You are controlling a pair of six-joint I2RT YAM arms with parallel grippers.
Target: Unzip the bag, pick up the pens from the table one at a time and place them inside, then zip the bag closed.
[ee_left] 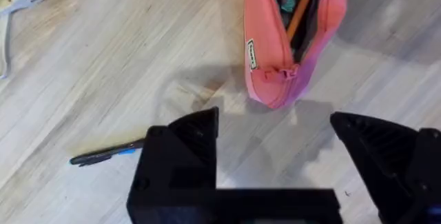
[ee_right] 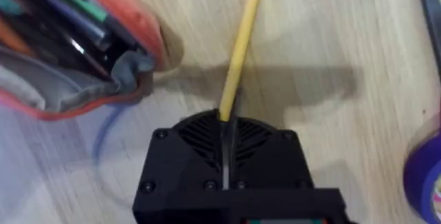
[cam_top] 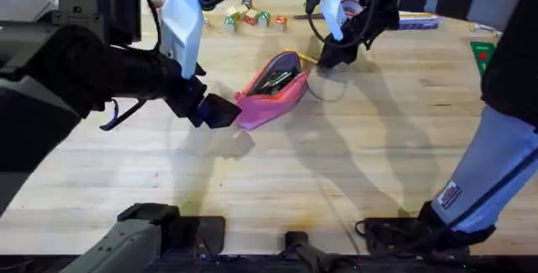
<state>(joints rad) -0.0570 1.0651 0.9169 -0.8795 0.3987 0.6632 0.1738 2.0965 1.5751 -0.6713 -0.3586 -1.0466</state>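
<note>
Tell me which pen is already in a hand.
The yellow pen: the right hand is shut on its dark end, beside the open bag. The dark pen lies free on the table by the open left hand.

A light wood butcher-block tabletop (cam_top: 353,172) with plank seams runs across the overhead view, and soft shadows lie over its middle. Along its far edge stands a row of small coloured blocks (cam_top: 250,18), with a green item (cam_top: 482,56) at the right edge and what may be a flat blue and yellow packet (cam_top: 418,22) near it. Beyond the far edge the room is dark, and a pale grey surface (cam_top: 21,0) shows at the upper left corner.
</note>
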